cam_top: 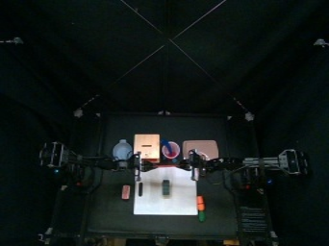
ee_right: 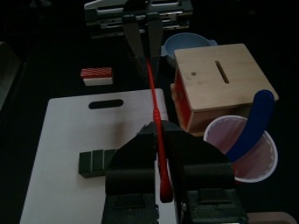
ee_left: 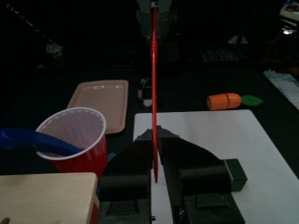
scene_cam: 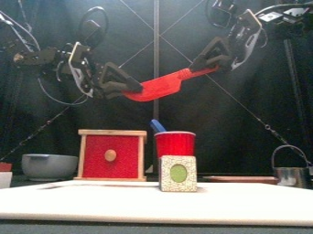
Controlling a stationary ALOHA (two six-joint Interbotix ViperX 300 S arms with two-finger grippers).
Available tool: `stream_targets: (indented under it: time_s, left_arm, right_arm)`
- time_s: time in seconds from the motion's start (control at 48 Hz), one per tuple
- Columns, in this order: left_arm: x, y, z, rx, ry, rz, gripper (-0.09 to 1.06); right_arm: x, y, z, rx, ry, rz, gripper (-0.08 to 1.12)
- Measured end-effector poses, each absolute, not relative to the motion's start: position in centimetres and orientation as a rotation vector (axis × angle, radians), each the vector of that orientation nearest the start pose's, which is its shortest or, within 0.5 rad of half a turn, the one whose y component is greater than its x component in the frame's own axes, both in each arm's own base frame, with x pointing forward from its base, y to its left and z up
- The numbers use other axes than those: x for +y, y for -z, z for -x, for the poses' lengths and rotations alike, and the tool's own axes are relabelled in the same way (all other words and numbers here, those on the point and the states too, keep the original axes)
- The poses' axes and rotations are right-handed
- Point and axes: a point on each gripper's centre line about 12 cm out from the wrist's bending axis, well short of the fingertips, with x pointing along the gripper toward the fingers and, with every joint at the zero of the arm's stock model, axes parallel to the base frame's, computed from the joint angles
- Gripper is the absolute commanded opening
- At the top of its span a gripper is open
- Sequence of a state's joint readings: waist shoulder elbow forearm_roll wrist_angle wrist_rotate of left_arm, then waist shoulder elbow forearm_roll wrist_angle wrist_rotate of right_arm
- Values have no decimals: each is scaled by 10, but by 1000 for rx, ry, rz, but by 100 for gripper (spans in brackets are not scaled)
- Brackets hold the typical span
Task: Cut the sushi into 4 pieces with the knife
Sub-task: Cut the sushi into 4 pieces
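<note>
Front view: left end effector (scene_cam: 124, 88), right end effector (scene_cam: 210, 62) seemingly clamp knife (scene_cam: 167, 85).

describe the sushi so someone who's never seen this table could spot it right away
Find the white cutting board at the table's front middle. The sushi stands on it, in front of the red cup. It is the only thing on the board: a dark block whose end face is pale, speckled, with a green oval centre.
</note>
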State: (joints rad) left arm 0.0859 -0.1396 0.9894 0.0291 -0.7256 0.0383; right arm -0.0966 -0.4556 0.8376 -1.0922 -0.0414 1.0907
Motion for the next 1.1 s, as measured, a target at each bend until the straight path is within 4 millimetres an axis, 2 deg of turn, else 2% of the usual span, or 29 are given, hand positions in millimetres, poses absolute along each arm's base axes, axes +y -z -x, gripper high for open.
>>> stream_targets:
  time_s: [0.146,0.354,0.812,0.979,1.104]
  left_arm:
    - [28,-195,-331,93,-69,-56,37]
    - [27,-193,-333,73,-62,-61,37]
    - [20,-160,-340,118,-38,-49,36]
    - [14,-151,-341,139,-19,-47,36]
    - [8,-147,-342,148,-5,-42,36]
  right_arm:
    - [-28,-268,-308,364,68,-34,17]
    - [-28,-255,-304,395,85,-104,16]
    - [-29,-206,-311,550,118,-163,15]
    - [-23,-191,-318,605,109,-158,15]
    - [-15,-188,-320,629,103,-142,15]
